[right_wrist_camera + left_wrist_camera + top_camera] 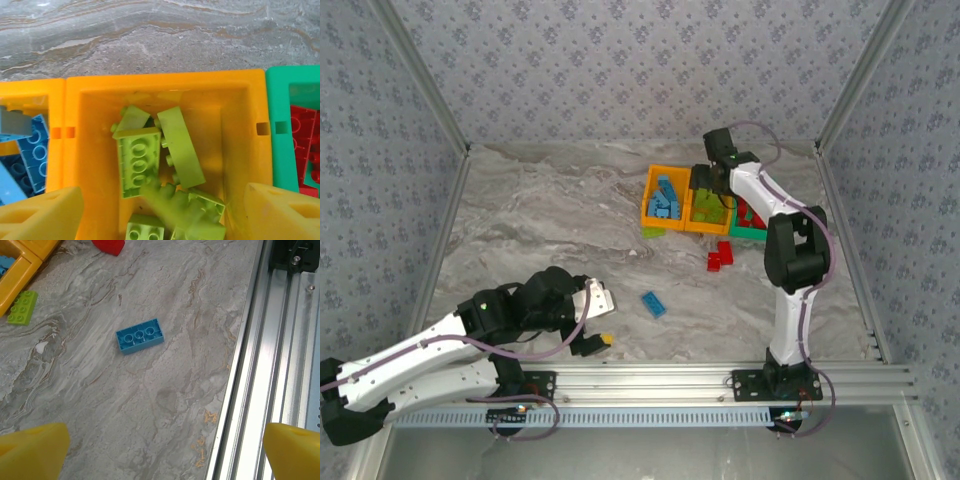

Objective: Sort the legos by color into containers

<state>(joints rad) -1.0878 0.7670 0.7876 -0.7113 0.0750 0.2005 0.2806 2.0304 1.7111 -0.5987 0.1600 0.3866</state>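
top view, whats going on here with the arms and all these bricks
A colour sort is under way. The right end effector hangs open over the middle orange plastic bin of lime green lego bricks, between an orange bin of blue bricks and a green bin of red ones. The left end effector is open near a loose light blue brick. Some red bricks and one lime green brick also lie loose on the table.
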